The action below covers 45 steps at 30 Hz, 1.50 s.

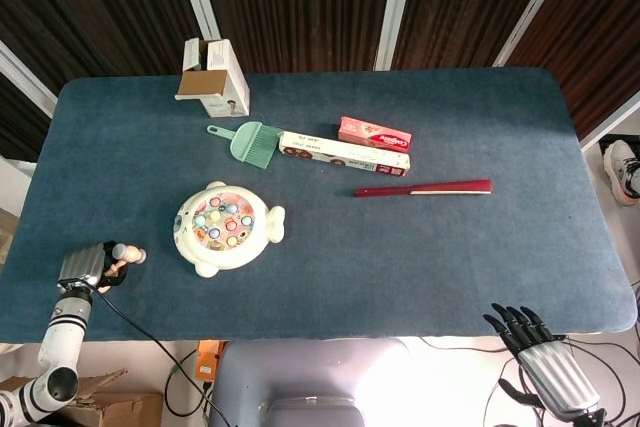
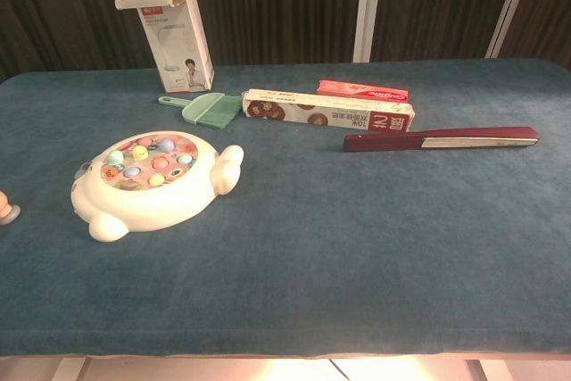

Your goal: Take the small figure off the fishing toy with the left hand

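The fishing toy (image 1: 226, 226), a cream fish-shaped tray with several coloured figures on top, lies on the left half of the table; in the chest view the fishing toy (image 2: 150, 182) is at centre left. My left hand (image 1: 92, 269) is at the table's near left corner and holds a small peach-coloured figure (image 1: 127, 254) between its fingers, well left of the toy. The chest view shows only that small figure (image 2: 4, 210) at its left edge. My right hand (image 1: 541, 355) is held up at the table's near right edge, fingers spread, holding nothing.
A white carton (image 1: 214, 77) stands at the back left. A green dustpan brush (image 1: 249, 141), a long biscuit box (image 1: 343, 152), a red toothpaste box (image 1: 375, 133) and a closed dark red fan (image 1: 424, 188) lie mid-table. The blue table (image 1: 400, 267) reaches under my left hand.
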### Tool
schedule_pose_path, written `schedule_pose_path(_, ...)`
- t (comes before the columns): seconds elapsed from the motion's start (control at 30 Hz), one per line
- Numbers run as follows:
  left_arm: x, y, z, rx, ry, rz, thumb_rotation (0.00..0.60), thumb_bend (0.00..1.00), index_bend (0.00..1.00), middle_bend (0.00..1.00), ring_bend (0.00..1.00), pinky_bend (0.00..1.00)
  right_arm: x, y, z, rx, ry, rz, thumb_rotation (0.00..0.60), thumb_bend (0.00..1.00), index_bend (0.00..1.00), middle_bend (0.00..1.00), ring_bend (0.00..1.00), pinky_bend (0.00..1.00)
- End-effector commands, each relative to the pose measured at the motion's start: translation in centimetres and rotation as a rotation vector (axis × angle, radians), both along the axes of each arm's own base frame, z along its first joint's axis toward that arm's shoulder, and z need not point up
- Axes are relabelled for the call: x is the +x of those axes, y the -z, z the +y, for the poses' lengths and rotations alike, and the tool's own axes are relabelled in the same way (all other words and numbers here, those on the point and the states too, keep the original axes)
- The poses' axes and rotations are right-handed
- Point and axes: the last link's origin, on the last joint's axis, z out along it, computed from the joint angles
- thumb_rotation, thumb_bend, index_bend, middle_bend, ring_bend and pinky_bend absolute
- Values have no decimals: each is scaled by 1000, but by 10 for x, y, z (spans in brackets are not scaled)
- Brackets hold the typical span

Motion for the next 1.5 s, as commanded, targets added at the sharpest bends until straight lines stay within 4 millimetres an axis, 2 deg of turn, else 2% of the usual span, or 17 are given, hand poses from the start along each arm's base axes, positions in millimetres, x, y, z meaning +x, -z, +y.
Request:
schedule_pose_path(0.03, -1, -1, -1, -10, 3, 5, 600, 496, 704, 586, 519, 620, 0, 0, 0, 1, 0, 1, 600, 180, 0, 0, 0, 14)
schedule_pose_path(0.27, -1, 0, 1, -19, 6, 7, 600, 430, 634, 572, 510, 620, 0, -1, 0, -3, 0, -2, 600, 180, 0, 0, 0, 14)
schedule_pose_path(0.73, -2, 0, 3, -25, 3, 8, 600, 353, 600, 545, 475, 589, 0, 0, 0, -1, 0, 0, 600, 180, 0, 0, 0, 14)
schedule_pose_path(0.87, -3, -1, 3, -28, 2, 7, 600, 315, 561, 533, 457, 535, 0, 0, 0, -2, 1, 1, 600, 179, 0, 0, 0, 14)
schedule_pose_path(1.5, -3, -2, 4, -30, 3, 18, 600, 206, 476, 516, 439, 517, 0, 0, 0, -1, 1, 1, 600, 180, 0, 0, 0, 14)
